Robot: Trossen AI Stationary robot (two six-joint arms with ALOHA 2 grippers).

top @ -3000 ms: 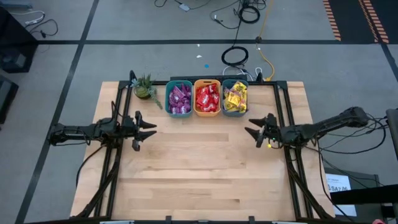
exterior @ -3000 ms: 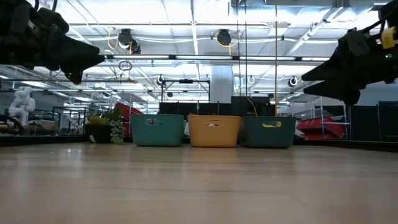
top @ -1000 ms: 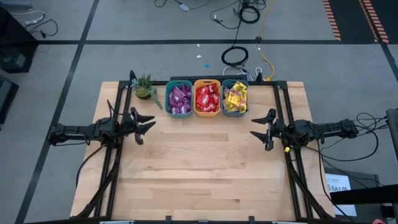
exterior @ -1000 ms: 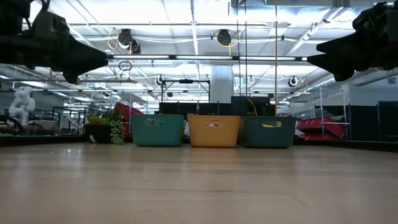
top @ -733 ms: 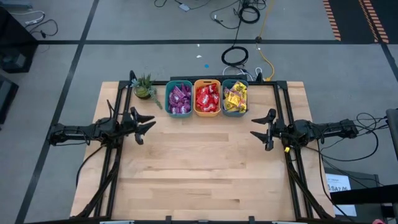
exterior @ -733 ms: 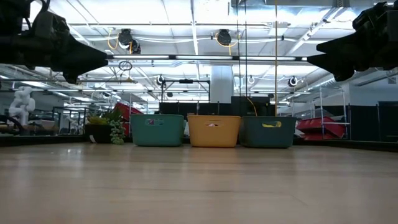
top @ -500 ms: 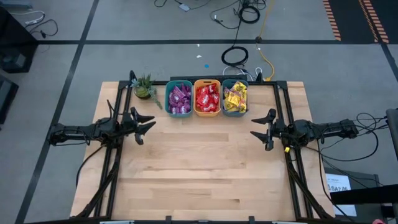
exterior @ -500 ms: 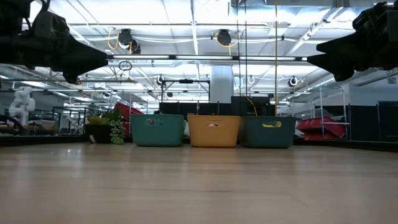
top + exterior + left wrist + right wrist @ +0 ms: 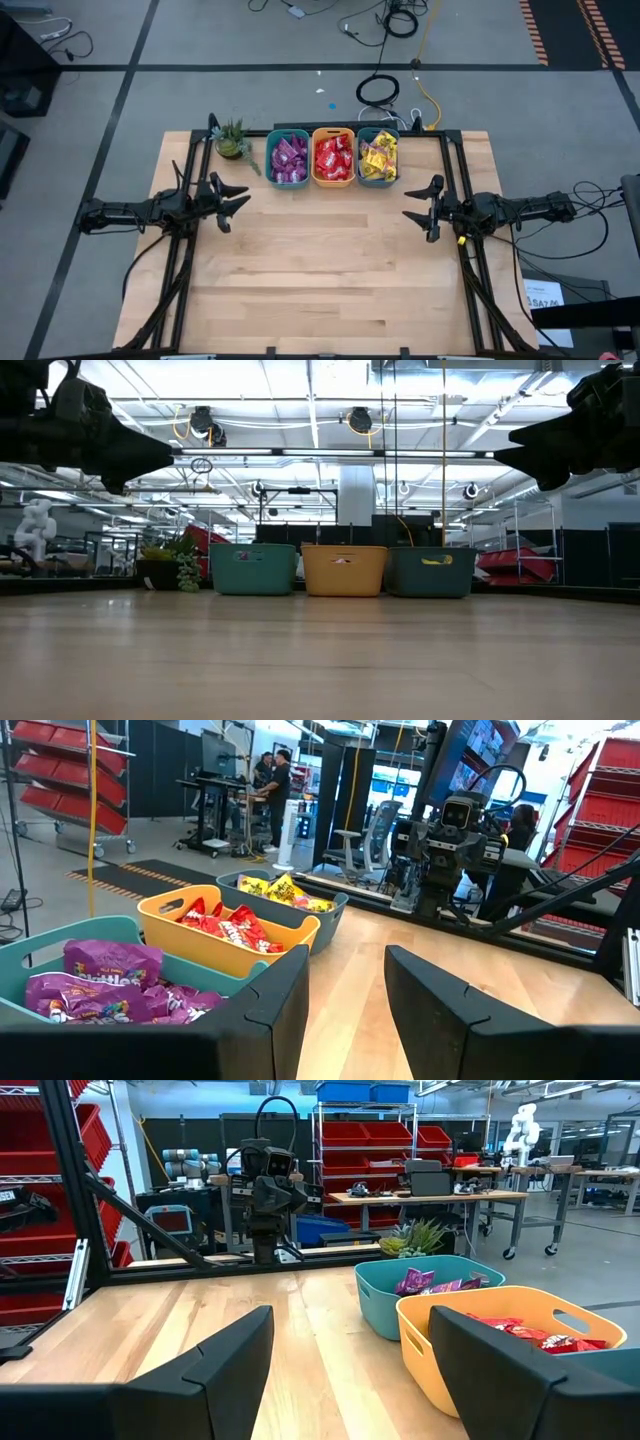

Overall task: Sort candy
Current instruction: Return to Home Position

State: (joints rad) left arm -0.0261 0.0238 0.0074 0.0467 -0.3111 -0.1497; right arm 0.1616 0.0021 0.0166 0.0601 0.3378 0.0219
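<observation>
The candy lies sorted in three bins along the table's far edge. Purple packets (image 9: pixel 289 158) fill the left teal bin (image 9: pixel 253 568), red packets (image 9: pixel 333 156) the orange bin (image 9: pixel 344 571), and yellow packets (image 9: pixel 378 157) the right teal bin (image 9: pixel 431 572). My left gripper (image 9: pixel 240 199) hovers open above the table's left side, pointing level toward the middle, with nothing between its fingers (image 9: pixel 270 1010). My right gripper (image 9: pixel 412 212) hovers open above the right side, facing it, also with nothing between its fingers (image 9: pixel 230 1360).
A small potted plant (image 9: pixel 232 140) stands left of the bins at the far left corner. The bare wooden tabletop (image 9: pixel 320 270) stretches between the two arms and toward the near edge. Dark frame rails (image 9: pixel 185 270) run along both sides.
</observation>
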